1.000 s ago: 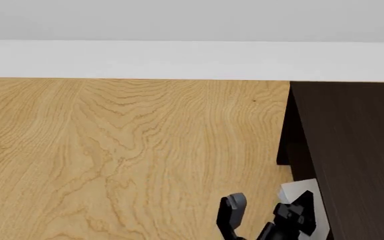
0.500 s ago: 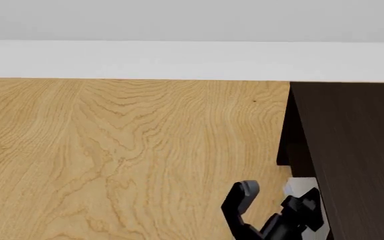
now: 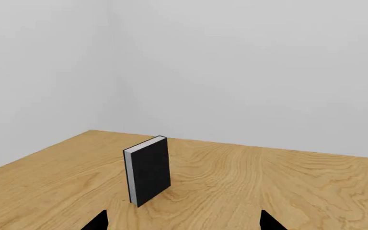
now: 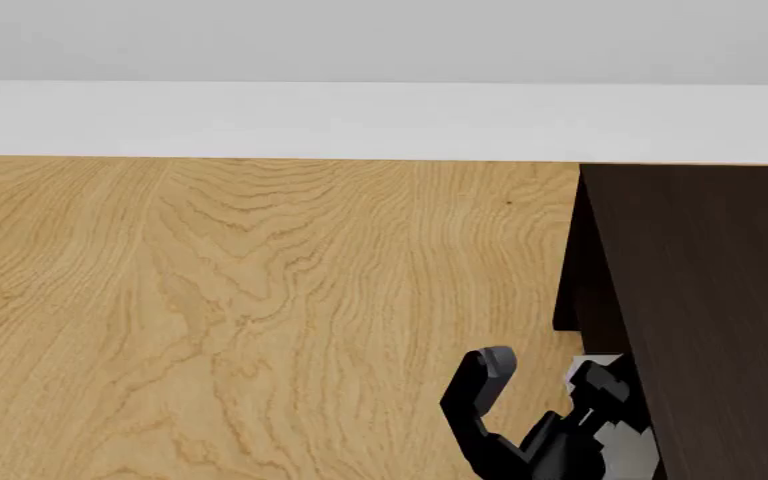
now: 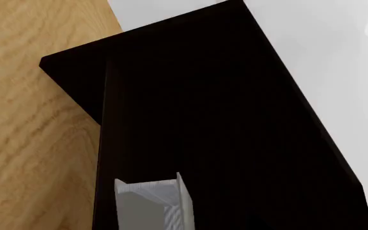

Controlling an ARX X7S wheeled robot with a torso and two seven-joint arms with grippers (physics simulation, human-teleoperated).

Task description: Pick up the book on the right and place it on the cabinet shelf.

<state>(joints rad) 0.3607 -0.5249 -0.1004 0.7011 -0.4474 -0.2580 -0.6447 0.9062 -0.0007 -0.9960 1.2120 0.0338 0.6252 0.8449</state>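
The light-grey book (image 4: 632,450) stands upright at the cabinet's (image 4: 704,300) open left side, partly under its dark top. In the right wrist view the book (image 5: 142,208) sits just inside the dark cabinet (image 5: 222,110) opening. Its foot is cut off, so the shelf board under it does not show. My right gripper (image 4: 544,372) is open; one finger is out over the wooden surface and the other is against the book's near edge. My left gripper (image 3: 182,225) is open with nothing between its fingers, and it is out of the head view.
A black-covered book (image 3: 149,170) stands upright on the wood-grain surface (image 3: 267,182) ahead of the left gripper, near a room corner. A white wall (image 4: 357,120) runs along the far edge of the wooden surface (image 4: 224,300). The cabinet fills the right side.
The right gripper has moved forward along the cabinet's open side, its jaws still spread. The grey book has shifted only slightly, deeper under the cabinet top.
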